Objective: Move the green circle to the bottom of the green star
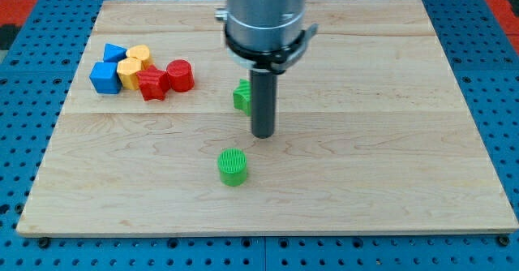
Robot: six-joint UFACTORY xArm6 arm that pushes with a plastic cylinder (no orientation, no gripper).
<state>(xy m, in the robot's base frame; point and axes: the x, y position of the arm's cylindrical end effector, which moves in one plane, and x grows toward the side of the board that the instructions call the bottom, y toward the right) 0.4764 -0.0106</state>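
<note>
The green circle (233,167) is a small ribbed cylinder on the wooden board, below the middle. The green star (241,96) lies above it near the board's centre, partly hidden behind my rod. My tip (262,135) rests on the board just right of and below the star, and above and to the right of the circle. It touches neither block that I can tell.
A cluster of blocks sits at the view's upper left: two blue blocks (105,77), two yellow blocks (132,71), a red star (152,84) and a red cylinder (179,75). The wooden board (389,141) lies on a blue pegboard.
</note>
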